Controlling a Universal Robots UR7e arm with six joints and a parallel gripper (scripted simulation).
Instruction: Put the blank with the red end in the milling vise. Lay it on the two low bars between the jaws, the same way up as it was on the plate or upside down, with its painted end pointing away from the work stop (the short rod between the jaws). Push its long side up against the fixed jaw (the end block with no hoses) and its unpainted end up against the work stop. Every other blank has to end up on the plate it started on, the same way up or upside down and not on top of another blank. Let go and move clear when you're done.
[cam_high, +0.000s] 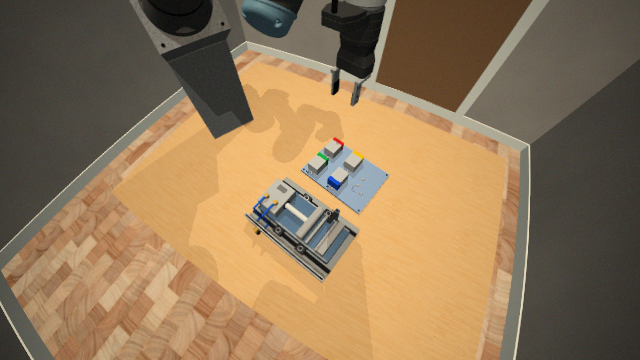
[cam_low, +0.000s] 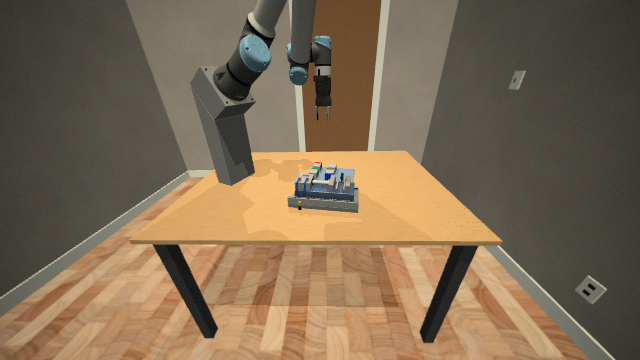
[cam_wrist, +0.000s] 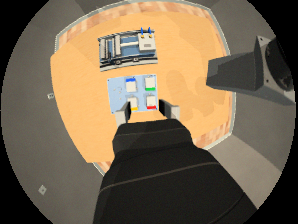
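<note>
The blank with the red end (cam_high: 333, 147) lies on the light blue plate (cam_high: 347, 181) at its far corner, red end pointing away from the vise. It also shows in the wrist view (cam_wrist: 150, 106). The milling vise (cam_high: 301, 226) stands in front of the plate, with nothing lying between its jaws. The block with blue hoses (cam_high: 272, 198) is at its left end. My gripper (cam_high: 345, 93) hangs high above the table, beyond the plate, fingers pointing down. It is open and empty. It also shows in the exterior view (cam_low: 322, 114).
Three other blanks lie on the plate: green end (cam_high: 318, 162), yellow end (cam_high: 354, 160) and blue end (cam_high: 338, 177). The robot's grey base column (cam_high: 210, 75) stands at the table's back left. A brown door is behind the table.
</note>
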